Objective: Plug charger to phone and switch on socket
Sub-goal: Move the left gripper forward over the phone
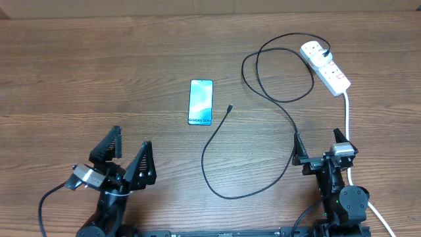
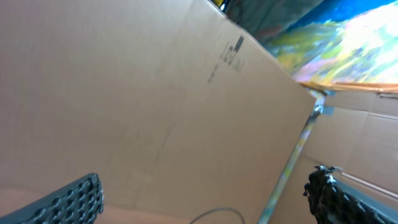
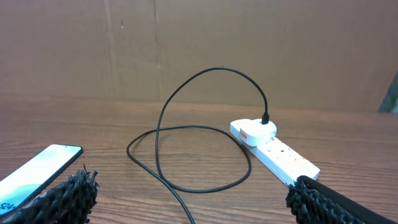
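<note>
Two grippers, left gripper (image 1: pixel 130 148) and right gripper (image 1: pixel 318 139), both spread wide, empty. Smartphone (image 1: pixel 201 102) flat mid-table; charger (image 1: pixel 229 107) tip just beside it, adapter (image 1: pixel 314 49) seated in the power strip (image 1: pixel 332 74). We judge the charger's slack could drag the smartphone askew. Wood-grain table (image 1: pixel 99 66); cardboard walls (image 3: pixel 249 43).

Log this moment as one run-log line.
left gripper: open, empty | right gripper: open, empty | charger tip: loose, apart from phone | adapter: in socket | on/off: unclear
</note>
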Tool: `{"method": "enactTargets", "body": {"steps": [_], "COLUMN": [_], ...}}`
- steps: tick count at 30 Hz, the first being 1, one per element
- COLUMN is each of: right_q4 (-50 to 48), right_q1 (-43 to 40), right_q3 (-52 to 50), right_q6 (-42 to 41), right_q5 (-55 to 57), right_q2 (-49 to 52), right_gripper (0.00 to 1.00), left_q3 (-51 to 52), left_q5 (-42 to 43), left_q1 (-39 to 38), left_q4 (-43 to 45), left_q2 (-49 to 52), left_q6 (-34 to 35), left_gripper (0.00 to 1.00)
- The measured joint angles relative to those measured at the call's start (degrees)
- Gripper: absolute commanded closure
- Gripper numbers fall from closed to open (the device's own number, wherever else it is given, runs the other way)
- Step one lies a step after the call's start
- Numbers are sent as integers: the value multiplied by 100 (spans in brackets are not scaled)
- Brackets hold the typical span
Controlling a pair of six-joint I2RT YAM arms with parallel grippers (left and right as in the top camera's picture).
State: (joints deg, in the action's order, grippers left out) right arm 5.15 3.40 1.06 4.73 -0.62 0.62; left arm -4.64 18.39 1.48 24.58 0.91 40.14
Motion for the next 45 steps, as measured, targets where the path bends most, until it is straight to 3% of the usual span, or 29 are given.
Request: {"method": "enactTargets", "body": {"steps": [5, 8, 12, 15, 20, 23, 29, 35, 45], "right_q4": [7, 2, 0, -2, 2, 2, -2, -4, 0], "right_q1": [0, 0, 0, 0, 0, 0, 0, 0, 0], "right_q3": [0, 0, 0, 0, 0, 0, 0, 0, 0], "right_q6": [2, -2, -2, 0, -2, 0, -2, 0, 0], "right_q5": [2, 2, 2, 2, 0, 2, 2, 4, 4], "right_q2": [0, 0, -4, -4, -4, -4, -4, -4, -4], "right_gripper": [0, 0, 0, 0, 0, 0, 0, 0, 0], "left_q3": [-1626, -3132, -5794, -6902, -7908, -8553, -10647, -11632, -11663], "left_q5": [17, 35, 219, 588, 1080, 627, -1423, -2341, -2243], "left_q1": [0, 0, 0, 0, -107, -577, -2055, -2697, -2776], "left_q4": [-1711, -3646, -6605, -7399, -8050, -8979, -11320, -11431, -10734], "left_q2": [632, 1499, 3602, 4706, 5998, 6695, 8609, 10032, 11060], "left_q6": [-544, -1047, -1928, -2186, -2426, -2382, -1899, -1620, -1506], "left_gripper": [0, 0, 0, 0, 0, 0, 0, 0, 0]}}
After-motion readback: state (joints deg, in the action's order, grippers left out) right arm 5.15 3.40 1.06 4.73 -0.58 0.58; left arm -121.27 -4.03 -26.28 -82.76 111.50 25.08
